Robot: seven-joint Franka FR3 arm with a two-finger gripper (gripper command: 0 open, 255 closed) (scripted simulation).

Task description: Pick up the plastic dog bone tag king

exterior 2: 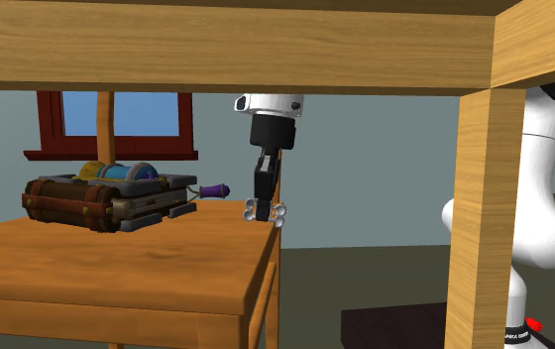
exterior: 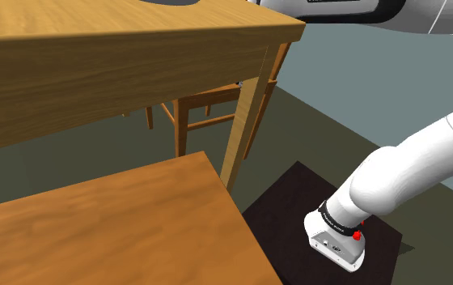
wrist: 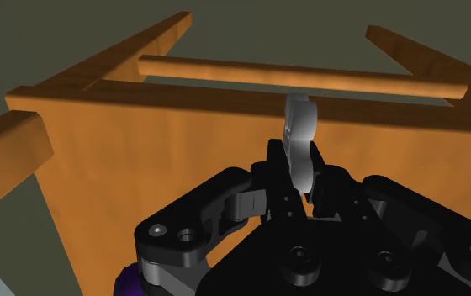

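A small pale grey bone-shaped tag (wrist: 299, 134) is clasped between my black fingers (wrist: 273, 172) and sticks out past their tips. My gripper (wrist: 299, 181) is shut on it. In the second exterior view the gripper (exterior 2: 265, 201) points down from under the tall table, and the tag (exterior 2: 267, 211) hangs at the far right corner of the wooden chair's seat. It sits at or just above the chair seat; I cannot tell whether it touches the wood.
A brown strapped bag (exterior 2: 102, 198) with a purple-handled item (exterior 2: 211, 188) beside it lies on the chair seat. The tall wooden table (exterior: 95, 57) spans overhead, its leg (exterior 2: 484, 228) close by. The wooden chair (exterior: 209, 105) stands beyond. The stand sits on a dark mat (exterior: 298, 202).
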